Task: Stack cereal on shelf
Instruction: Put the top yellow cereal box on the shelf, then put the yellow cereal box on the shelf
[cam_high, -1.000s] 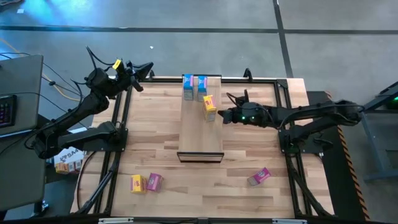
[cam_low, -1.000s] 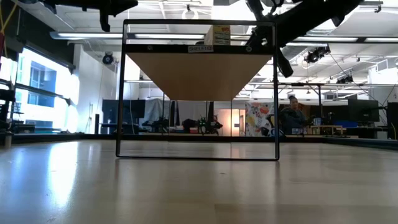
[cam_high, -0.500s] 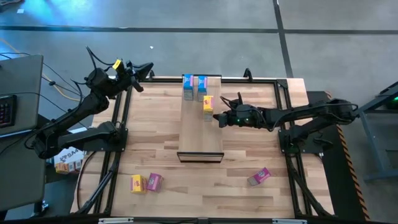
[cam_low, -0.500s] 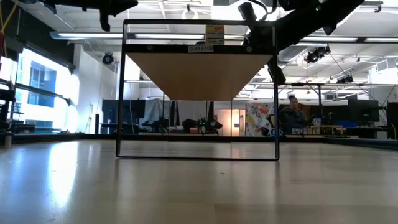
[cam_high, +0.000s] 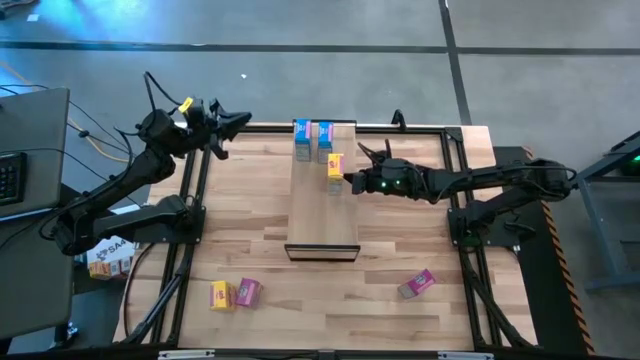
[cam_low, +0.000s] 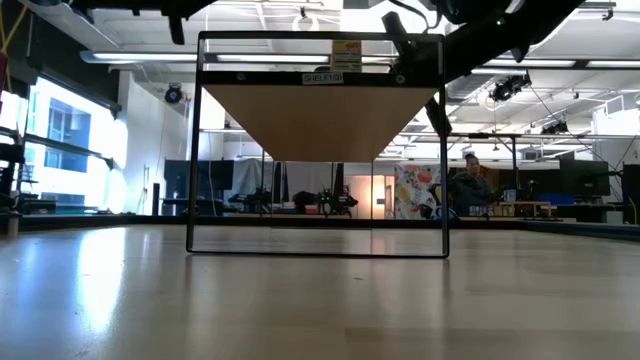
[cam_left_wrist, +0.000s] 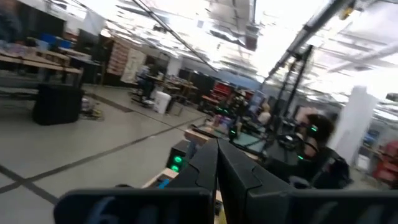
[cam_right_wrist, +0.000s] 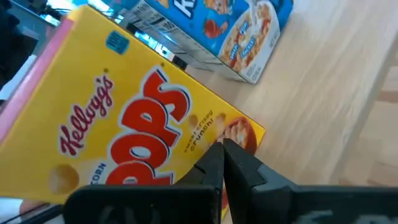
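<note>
Left pincer (cam_high: 232, 122) hangs over the far-left corner of the counter (cam_high: 240, 230), well apart from every box; in its wrist view the fingers (cam_left_wrist: 219, 171) sit pressed together, nothing between them.

Near front-left of counter: a yellow box (cam_high: 218, 294) and a pink box (cam_high: 247, 291) just beside each other.

Shelf (cam_high: 322, 205) runs down the counter's middle. At its far end two blue boxes (cam_high: 312, 139) stand side by side. Just in front of them stands a yellow Corn Pops box (cam_high: 335, 166), also on the shelf, towards its right edge.

Right pincer (cam_high: 356, 180) is at that box's right side. Its wrist view has the fingers (cam_right_wrist: 231, 163) drawn together right up against the box face, not clamped around it.

Second pink box (cam_high: 417, 283) lies front-right on the counter.
</note>
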